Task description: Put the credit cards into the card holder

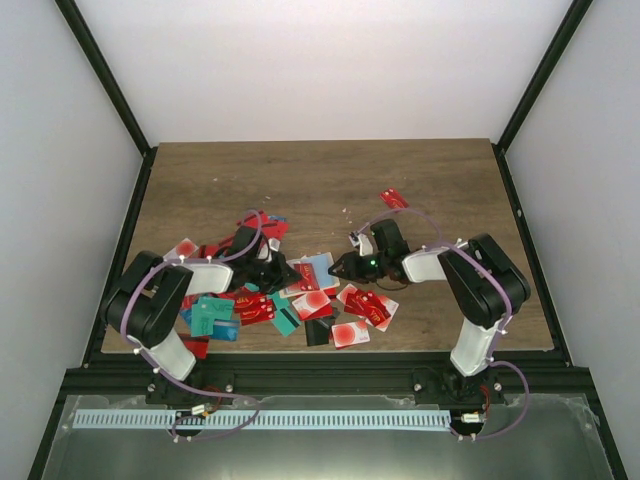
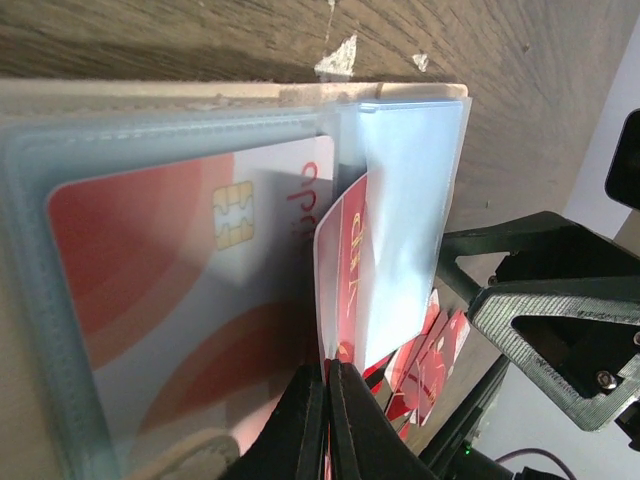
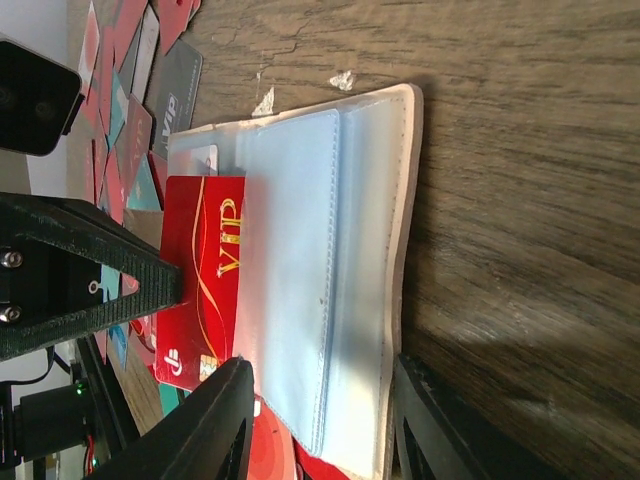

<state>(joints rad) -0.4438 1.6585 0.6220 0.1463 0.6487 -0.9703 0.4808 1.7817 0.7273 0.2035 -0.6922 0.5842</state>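
The card holder lies open on the wood, light blue inside with a beige rim, and shows at mid-table from above. A red VIP credit card sticks halfway into one of its sleeves. My left gripper is shut on that card's edge, over the left part of the holder. A white-and-red card sits in a clear sleeve beside it. My right gripper straddles the holder's right edge, one finger over the blue flap and the other just outside the rim.
Loose red, teal and white credit cards lie scattered at front left under the left arm. More red-and-white ones lie front right. One red card lies alone farther back. Black frame rails edge the table.
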